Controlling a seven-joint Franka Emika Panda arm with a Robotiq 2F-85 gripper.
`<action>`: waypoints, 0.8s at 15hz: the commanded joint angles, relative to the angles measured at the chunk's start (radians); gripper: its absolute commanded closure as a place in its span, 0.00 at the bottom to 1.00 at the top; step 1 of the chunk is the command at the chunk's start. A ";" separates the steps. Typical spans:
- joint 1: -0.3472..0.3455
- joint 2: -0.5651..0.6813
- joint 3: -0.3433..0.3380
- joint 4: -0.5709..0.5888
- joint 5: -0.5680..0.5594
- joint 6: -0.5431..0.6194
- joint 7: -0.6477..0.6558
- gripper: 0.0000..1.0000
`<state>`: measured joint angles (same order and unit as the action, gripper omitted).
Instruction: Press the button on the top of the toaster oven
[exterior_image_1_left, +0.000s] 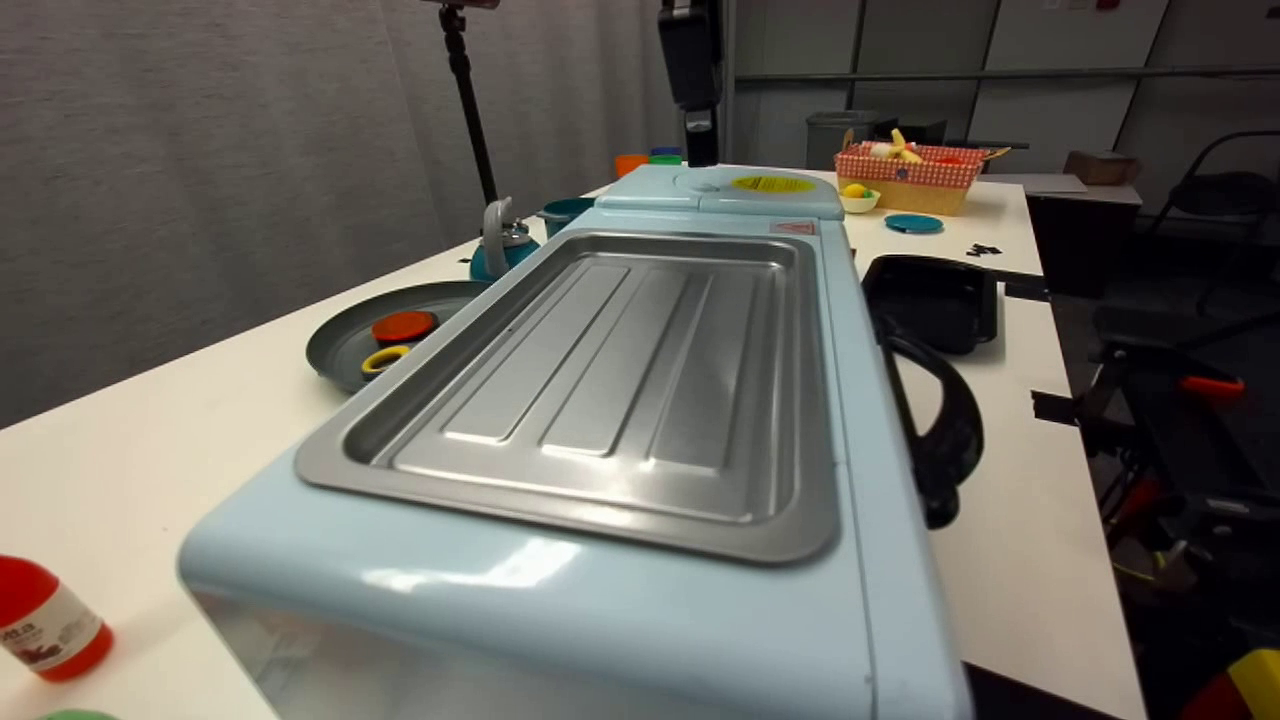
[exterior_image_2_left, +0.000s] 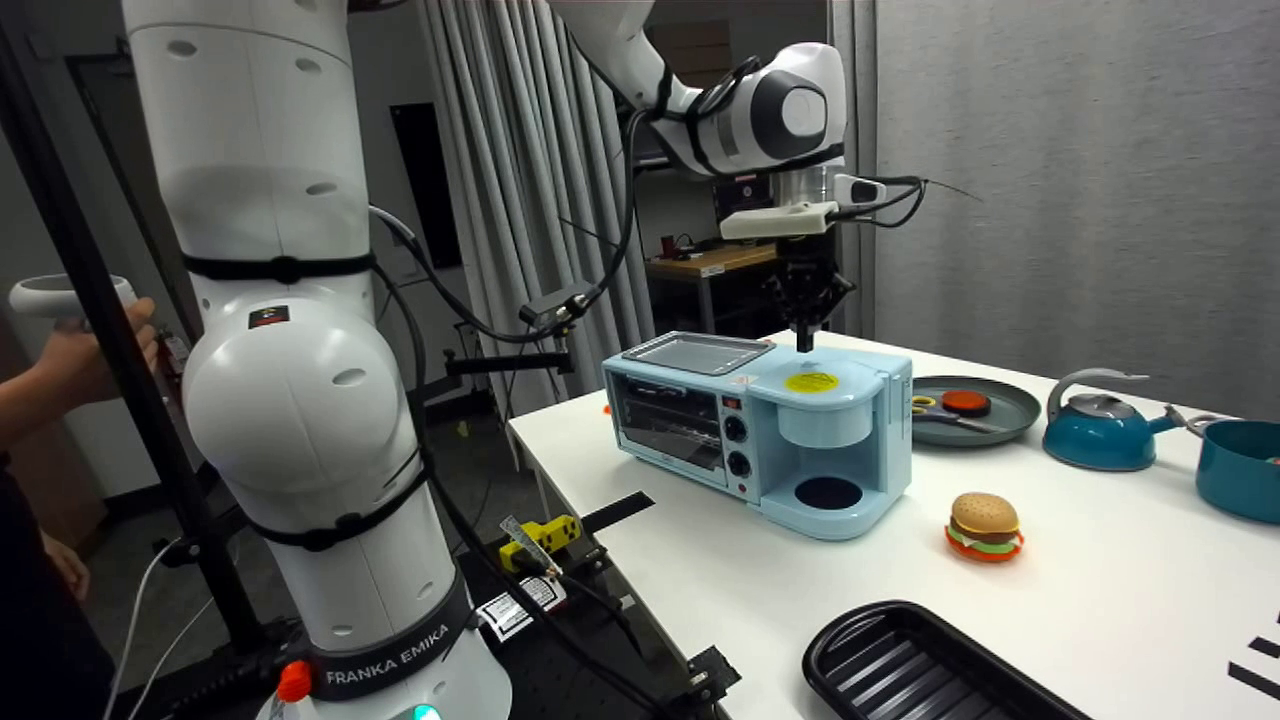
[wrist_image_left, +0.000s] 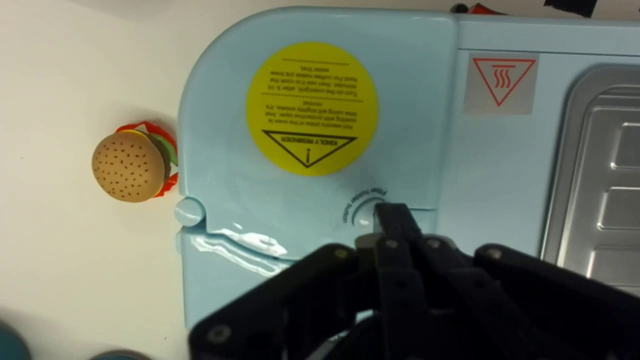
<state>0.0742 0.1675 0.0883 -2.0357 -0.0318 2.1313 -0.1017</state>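
Observation:
The toaster oven (exterior_image_2_left: 757, 425) is a pale-blue boxy appliance on the white table. It fills the foreground of an exterior view (exterior_image_1_left: 545, 555), with a ribbed silver tray on top. Its top lid shows in the wrist view (wrist_image_left: 400, 140). A round button (wrist_image_left: 364, 216), marked "Filter holder button", is set in the lid below the yellow sticker. My gripper (wrist_image_left: 392, 206) is shut and empty, pointing down. In the wrist view its fingertips cover the right part of the button. In both exterior views the gripper (exterior_image_1_left: 702, 152) (exterior_image_2_left: 805, 342) is just above the lid; contact with the button does not show.
A toy burger (wrist_image_left: 129, 165) lies beside the oven. A grey pan (exterior_image_2_left: 1010, 405) with a red piece and scissors, a teal kettle (exterior_image_2_left: 1105, 435) and a teal pot (exterior_image_2_left: 1240, 470) stand behind. A black tray (exterior_image_2_left: 900, 660) lies in front. A picnic basket (exterior_image_1_left: 905, 180) is at the far end.

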 joint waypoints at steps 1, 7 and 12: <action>-0.003 0.016 -0.004 0.011 0.001 0.018 -0.016 1.00; -0.005 0.032 -0.005 0.013 0.004 0.023 -0.021 1.00; -0.010 0.049 -0.007 0.016 0.009 0.030 -0.028 1.00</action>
<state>0.0729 0.1943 0.0858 -2.0334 -0.0307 2.1389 -0.1023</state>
